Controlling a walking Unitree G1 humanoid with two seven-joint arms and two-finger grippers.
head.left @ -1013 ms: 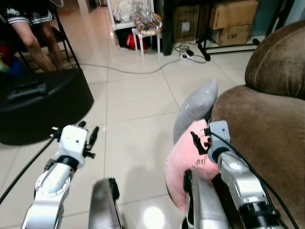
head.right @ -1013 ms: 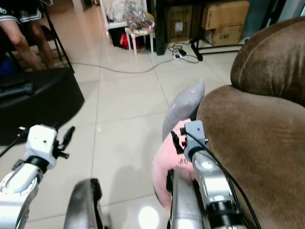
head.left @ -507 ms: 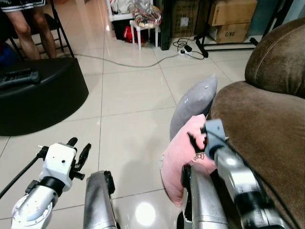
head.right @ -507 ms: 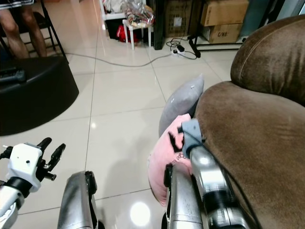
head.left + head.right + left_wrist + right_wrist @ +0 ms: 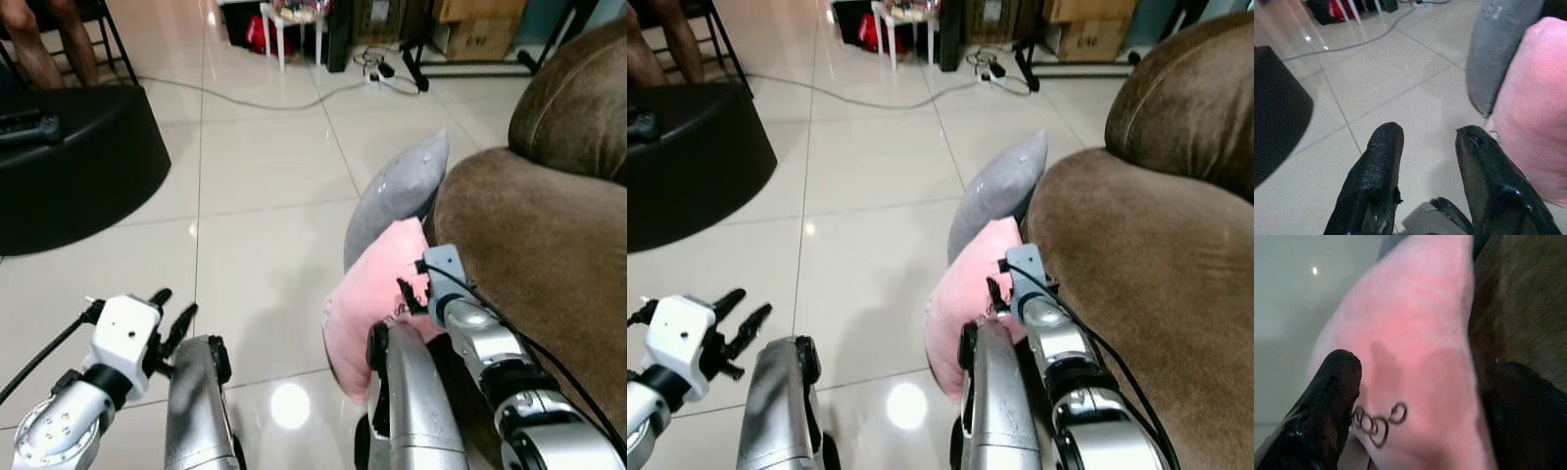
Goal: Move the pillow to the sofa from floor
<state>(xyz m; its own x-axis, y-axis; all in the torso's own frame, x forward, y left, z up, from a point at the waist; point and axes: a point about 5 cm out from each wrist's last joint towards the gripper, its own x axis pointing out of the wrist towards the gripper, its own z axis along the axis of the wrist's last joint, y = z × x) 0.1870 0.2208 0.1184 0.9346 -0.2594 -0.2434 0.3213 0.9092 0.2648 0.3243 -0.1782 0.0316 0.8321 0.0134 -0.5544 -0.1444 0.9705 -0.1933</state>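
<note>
A pink pillow (image 5: 364, 302) stands on edge on the tiled floor and leans against the front of the brown sofa (image 5: 534, 230). A grey pillow (image 5: 397, 191) stands just behind it, also against the sofa. My right gripper (image 5: 411, 286) is at the pink pillow's upper edge. In the right wrist view its two fingers straddle the pink pillow (image 5: 1410, 328), spread wide, so the right gripper (image 5: 1427, 364) is open. My left gripper (image 5: 172, 315) hangs open over bare tiles to the left, holding nothing, and its wrist view has the left gripper (image 5: 1427, 134) pointing at bare tiles, with both pillows off to the right.
A large black rounded seat (image 5: 78, 162) sits on the floor at the left. A cable (image 5: 265, 101) runs across the tiles further back. A person's legs (image 5: 27, 44) and a chair are at the far left, with cardboard boxes (image 5: 480, 34) at the back.
The camera has tilted down and the scene has shifted. The left gripper has dropped lower. The right gripper stays at the pink pillow, which has not visibly left the floor.
</note>
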